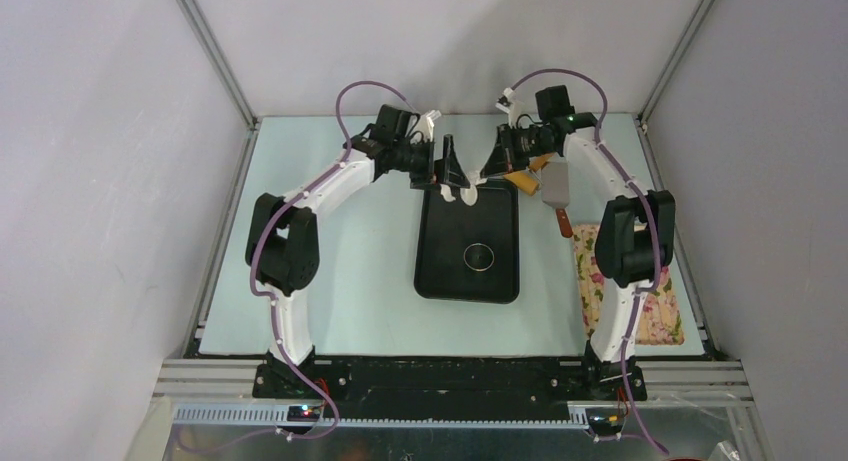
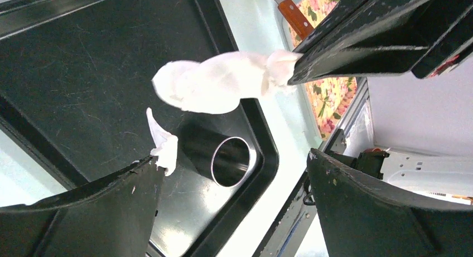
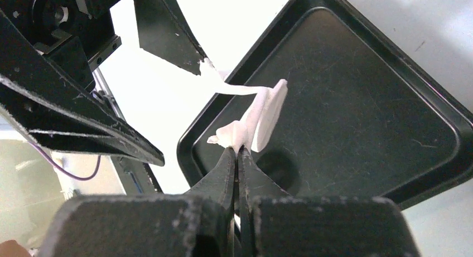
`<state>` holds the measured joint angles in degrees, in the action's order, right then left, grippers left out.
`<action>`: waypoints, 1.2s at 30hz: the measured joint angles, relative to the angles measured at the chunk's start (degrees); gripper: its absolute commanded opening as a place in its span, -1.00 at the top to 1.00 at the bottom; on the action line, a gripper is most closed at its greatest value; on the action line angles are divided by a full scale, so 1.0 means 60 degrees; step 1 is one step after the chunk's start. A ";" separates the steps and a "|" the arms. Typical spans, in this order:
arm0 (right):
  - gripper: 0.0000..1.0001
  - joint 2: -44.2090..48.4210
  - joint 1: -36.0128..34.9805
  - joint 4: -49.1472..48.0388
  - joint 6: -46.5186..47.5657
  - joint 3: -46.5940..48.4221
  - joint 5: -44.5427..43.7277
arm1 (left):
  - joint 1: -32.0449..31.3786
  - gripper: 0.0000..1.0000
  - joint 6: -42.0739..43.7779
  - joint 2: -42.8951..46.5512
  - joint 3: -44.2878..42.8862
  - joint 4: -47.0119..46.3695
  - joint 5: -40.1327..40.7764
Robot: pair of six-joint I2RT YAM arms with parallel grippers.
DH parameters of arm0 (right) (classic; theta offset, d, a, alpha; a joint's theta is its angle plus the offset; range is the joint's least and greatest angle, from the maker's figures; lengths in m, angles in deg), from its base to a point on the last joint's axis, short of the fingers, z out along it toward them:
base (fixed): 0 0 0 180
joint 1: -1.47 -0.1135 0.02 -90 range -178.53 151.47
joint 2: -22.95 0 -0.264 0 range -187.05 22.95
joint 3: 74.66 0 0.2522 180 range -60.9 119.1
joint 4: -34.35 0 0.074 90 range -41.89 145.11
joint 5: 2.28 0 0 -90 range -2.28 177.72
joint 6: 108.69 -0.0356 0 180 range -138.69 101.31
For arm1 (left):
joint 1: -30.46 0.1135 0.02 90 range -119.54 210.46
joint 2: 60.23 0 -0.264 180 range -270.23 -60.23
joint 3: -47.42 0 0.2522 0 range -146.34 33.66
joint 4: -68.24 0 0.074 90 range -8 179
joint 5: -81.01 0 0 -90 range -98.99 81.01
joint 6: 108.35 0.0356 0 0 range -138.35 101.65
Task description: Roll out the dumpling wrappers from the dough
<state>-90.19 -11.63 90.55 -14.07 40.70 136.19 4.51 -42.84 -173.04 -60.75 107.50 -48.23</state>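
The dough (image 2: pixel 217 81) is a soft white lump, pulled long and hanging above the far end of the black tray (image 1: pixel 440 271). My right gripper (image 3: pixel 239 149) is shut on one end of it, with the lump (image 3: pixel 266 115) dangling from the fingertips. A small scrap, separate from the lump, clings to one of my left gripper's fingertips (image 3: pixel 196 64). The left gripper (image 2: pixel 231 159) is wide open, with nothing between its fingers. In the top view both grippers (image 1: pixel 442 171) (image 1: pixel 497 163) meet over the tray's far edge.
A round steel cup (image 1: pixel 480 255) stands in the tray, also seen in the left wrist view (image 2: pixel 230 161). A metal scraper with a wooden handle (image 1: pixel 556 189) and a yellow tool (image 1: pixel 524 182) lie right of the tray. A floral cloth (image 1: pixel 660 316) lies under the right arm.
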 measured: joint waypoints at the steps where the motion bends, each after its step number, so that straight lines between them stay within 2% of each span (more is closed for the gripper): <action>1: 1.00 0.0000 0.0087 0.0026 -0.0036 -0.0004 0.0076 | 0.0011 -0.99 -0.0011 0.0004 0.0007 -0.0022 -0.0004; 7: 1.00 0.0000 -0.0055 0.0317 0.0215 -0.0215 -0.0572 | 0.0157 -0.99 -0.0106 0.0058 0.0157 -0.0102 -0.0040; 14: 1.00 0.0080 -0.0186 0.1293 0.0783 -0.0492 0.0517 | 0.0255 -0.99 -0.0175 0.0073 0.0189 -0.0171 -0.0178; 22: 1.00 0.1191 -0.0226 0.2320 0.2007 -0.1665 0.0368 | 0.0375 -0.99 -0.0324 0.0127 0.0335 -0.0291 -0.0350; 29: 1.00 0.1370 -0.0612 0.2328 0.2426 -0.2790 -0.0576 | 0.0412 -0.99 -0.0423 0.0127 0.0419 -0.0419 -0.0470; 36: 1.00 0.1206 -0.1013 0.2131 0.2419 -0.2914 -0.0597 | 0.0412 -0.99 -0.0423 0.0149 0.0466 -0.0488 -0.0499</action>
<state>-82.96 -17.71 103.33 0.44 23.21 132.60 6.98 -45.38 -172.14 -57.95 104.57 -51.23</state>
